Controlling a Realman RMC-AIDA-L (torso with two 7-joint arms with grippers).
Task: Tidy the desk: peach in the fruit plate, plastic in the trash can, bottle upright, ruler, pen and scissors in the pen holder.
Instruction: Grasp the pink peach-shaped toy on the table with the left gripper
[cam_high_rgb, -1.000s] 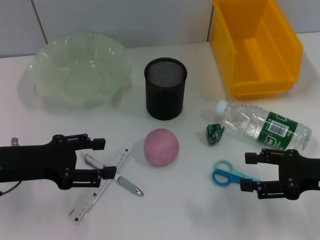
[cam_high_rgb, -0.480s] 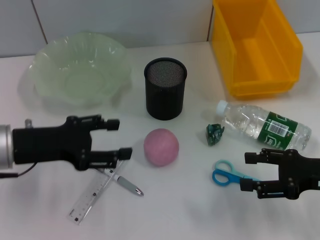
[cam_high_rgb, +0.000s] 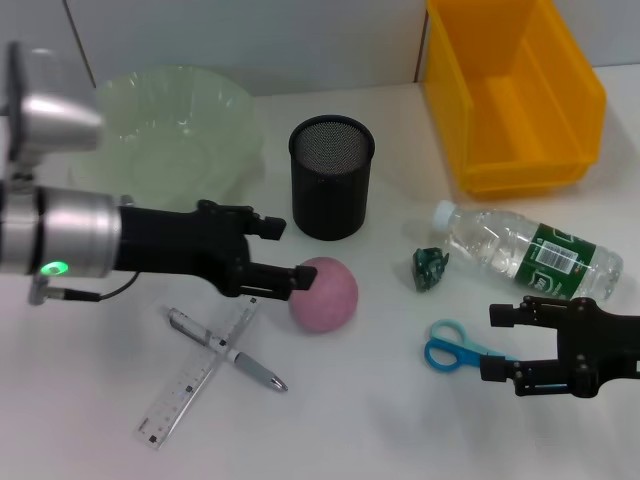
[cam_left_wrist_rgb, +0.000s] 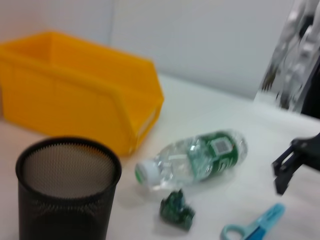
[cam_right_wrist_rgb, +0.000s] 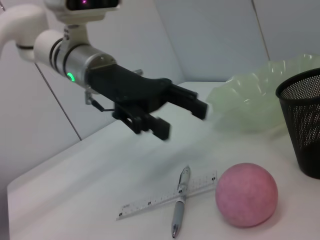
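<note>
The left claw (cam_high_rgb: 287, 252) is held with fingers apart above the tabletop (cam_high_rgb: 400, 420), just beside the peach (cam_high_rgb: 324, 293). The right claw (cam_high_rgb: 497, 343) is parked, fingers apart, over the scissors (cam_high_rgb: 455, 349).

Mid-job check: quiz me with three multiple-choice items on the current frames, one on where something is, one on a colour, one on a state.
1. Where does the pen lie?
A. Across the ruler
B. Inside the pen holder
C. In the trash can

2. What colour are the scissors' handles?
A. Red
B. Light blue
C. Black

3. How is the bottle?
A. Standing upright
B. Lying on its side
C. Held by a gripper

Answers:
1 A: the pen crosses the ruler on the desk.
2 B: the scissors show light blue loops near the right gripper.
3 B: the bottle lies flat, untouched; the left gripper is open beside the peach.
</note>
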